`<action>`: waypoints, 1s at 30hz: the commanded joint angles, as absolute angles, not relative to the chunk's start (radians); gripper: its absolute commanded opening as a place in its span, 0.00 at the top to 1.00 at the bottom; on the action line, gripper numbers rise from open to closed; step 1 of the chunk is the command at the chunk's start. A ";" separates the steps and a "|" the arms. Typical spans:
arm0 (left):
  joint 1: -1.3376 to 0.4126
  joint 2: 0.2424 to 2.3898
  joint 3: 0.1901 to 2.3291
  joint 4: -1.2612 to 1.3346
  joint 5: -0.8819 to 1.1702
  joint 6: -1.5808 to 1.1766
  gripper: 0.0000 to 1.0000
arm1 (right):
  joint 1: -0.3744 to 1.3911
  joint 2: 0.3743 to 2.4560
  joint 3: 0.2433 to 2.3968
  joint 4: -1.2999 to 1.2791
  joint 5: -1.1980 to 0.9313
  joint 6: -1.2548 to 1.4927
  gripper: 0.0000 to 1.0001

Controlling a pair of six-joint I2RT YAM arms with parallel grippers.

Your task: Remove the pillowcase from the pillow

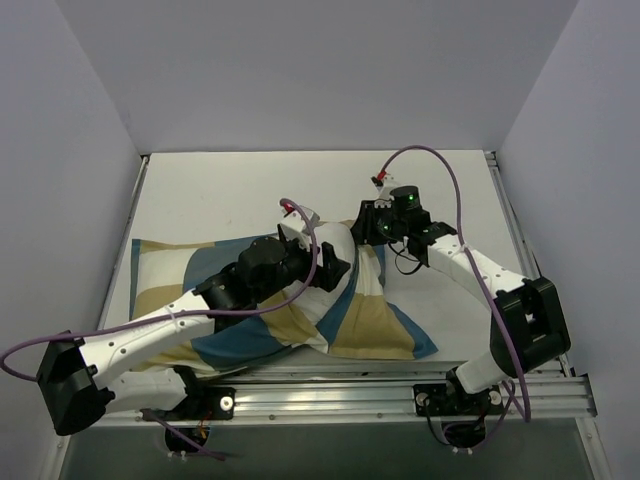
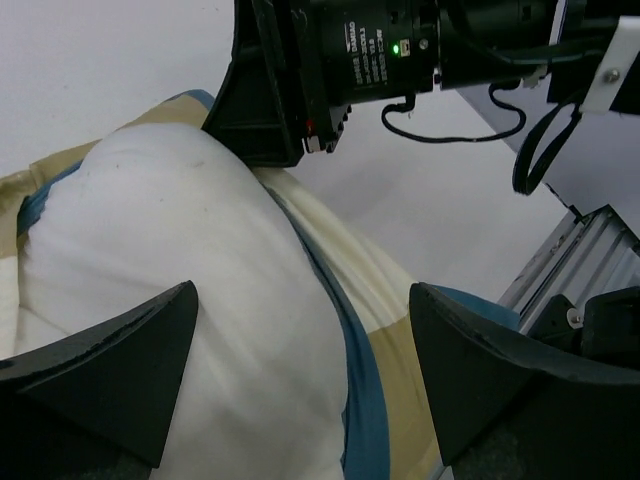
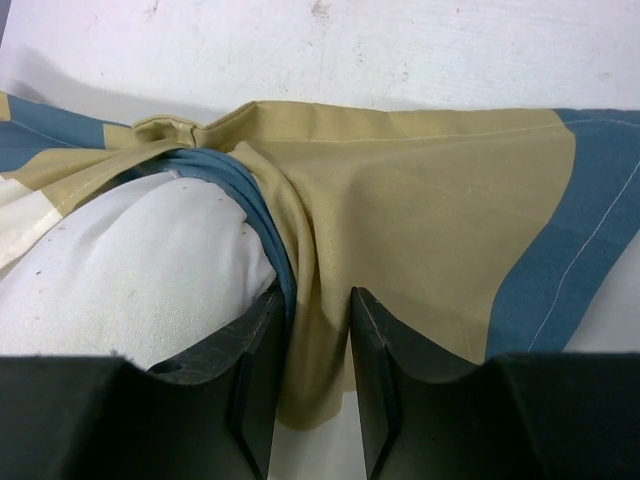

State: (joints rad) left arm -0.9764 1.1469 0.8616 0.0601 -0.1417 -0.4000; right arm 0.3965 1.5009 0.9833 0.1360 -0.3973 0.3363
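Your L claw [image 2: 300,300] hangs wide open just above the pillow [image 2: 170,230], holding nothing. Your R claw [image 3: 315,300] is narrow, w/ a tan fold of the pillowcase [image 3: 400,190] and its blue edge between the fingers [image 3: 260,350], cloth touching both. You can't tell if it's actually pinched. The pillow's white end bulges out of the pillowcase opening, btwn the two claws. The pillowcase lies spread over the near part of the worktop [image 1: 230,190], partly under your L arm [image 1: 150,330].
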 commanded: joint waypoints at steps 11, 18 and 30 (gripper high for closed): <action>-0.861 1.525 1.339 -0.238 -0.202 -0.370 0.06 | 0.426 1.459 0.959 0.230 -0.316 0.287 0.72; -0.815 1.690 1.428 -0.371 -0.235 -0.385 0.06 | 0.428 1.459 0.953 0.230 -0.292 0.281 0.72; -0.811 1.721 1.315 -0.307 -0.072 -0.390 0.97 | 0.440 1.486 0.965 0.204 -0.147 0.272 0.70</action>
State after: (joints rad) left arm -0.8146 1.7260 1.3632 -0.2966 -0.1383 -0.4072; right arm 0.4328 1.4960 0.9562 0.1905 -0.2581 0.2966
